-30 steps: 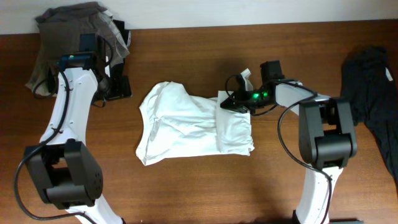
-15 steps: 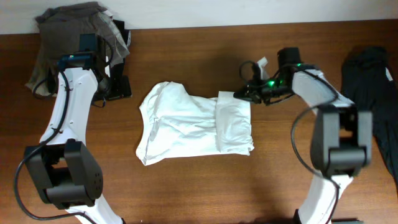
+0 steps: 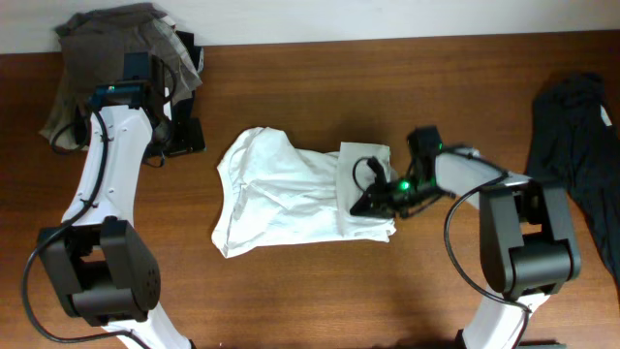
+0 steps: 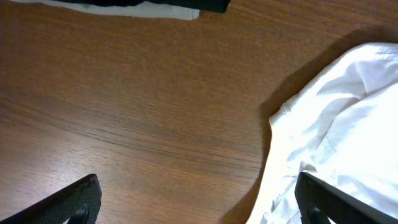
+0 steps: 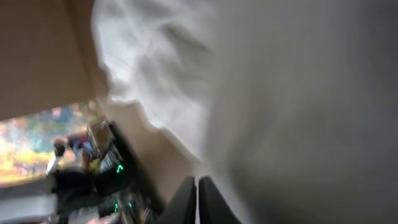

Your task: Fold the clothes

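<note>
Here the shirt (image 3: 291,189) lies in the middle of the table (image 3: 291,301), partly folded. Its right part is doubled over into a flat panel, and its left part is loose and rumpled.

Your right fingers (image 3: 366,202) sit low on that panel, near the shirt's right edge. The right wrist view shows them pressed together, with blurred white cloth filling most of the frame. You cannot tell whether a fold is pinched between them or whether they only touch the cloth. Your left fingers (image 3: 182,136) are spread wide over bare wood near the shirt's upper left edge, touching nothing and holding nothing.

By the look of it, you are mid-fold and working the right side, either pressing the panel flat or taking hold for the next fold. The next move likely calls for a sure hold on the top layer alone. A low carry toward the left would then keep the thin cloth from dragging the layers beneath. The rumpled left side probably needs the left fingers to come in and steady or lift it.

No view shows the green label, and the collar and sleeves are lost among the folds. The left wrist view cuts the shirt off at its right border. A grey-beige heap (image 3: 107,48) in the far left corner is partly hidden by the left arm (image 3: 111,165). A dark garment (image 3: 576,145) runs off the right edge.
</note>
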`<state>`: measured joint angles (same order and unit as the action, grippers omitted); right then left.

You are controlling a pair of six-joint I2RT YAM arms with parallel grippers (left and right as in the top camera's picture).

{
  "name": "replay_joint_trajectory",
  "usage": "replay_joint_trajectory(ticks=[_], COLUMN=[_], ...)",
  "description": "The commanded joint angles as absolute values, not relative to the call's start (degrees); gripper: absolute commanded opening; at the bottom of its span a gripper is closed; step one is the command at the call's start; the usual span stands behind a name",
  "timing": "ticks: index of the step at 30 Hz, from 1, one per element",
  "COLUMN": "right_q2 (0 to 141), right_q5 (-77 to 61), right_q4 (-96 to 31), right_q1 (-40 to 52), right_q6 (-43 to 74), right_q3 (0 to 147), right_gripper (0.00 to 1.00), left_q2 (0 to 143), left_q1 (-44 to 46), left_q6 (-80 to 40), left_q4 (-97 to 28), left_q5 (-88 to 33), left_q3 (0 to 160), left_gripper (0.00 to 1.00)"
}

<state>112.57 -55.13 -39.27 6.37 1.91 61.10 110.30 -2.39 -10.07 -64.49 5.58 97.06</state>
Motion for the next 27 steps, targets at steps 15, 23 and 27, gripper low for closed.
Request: replay_joint_trajectory(ticks=[15, 23, 27], right_q2=[96.8, 82.2, 81.1], right_q5=[-42.3, -29.6, -29.4], right_q4=[-39.8, -49.6, -50.9], right_q1=[2.2, 2.2, 2.2], right_q6=[15.6, 17.7, 17.6], right_q3=[55.7, 61.3, 61.3], right_gripper=[0.10, 0.63, 0.76], left_q2=[110.8, 113.9, 117.3], left_q1=[-2.8, -2.8, -2.8], left_q6=[-9.7, -9.3, -5.6], left_q4=[-64.1, -60.6, -58.8], left_q5=[-0.6, -8.5, -12.4], left_q3=[96.7, 94.3, 92.7], left_gripper=[0.99, 0.99, 0.99])
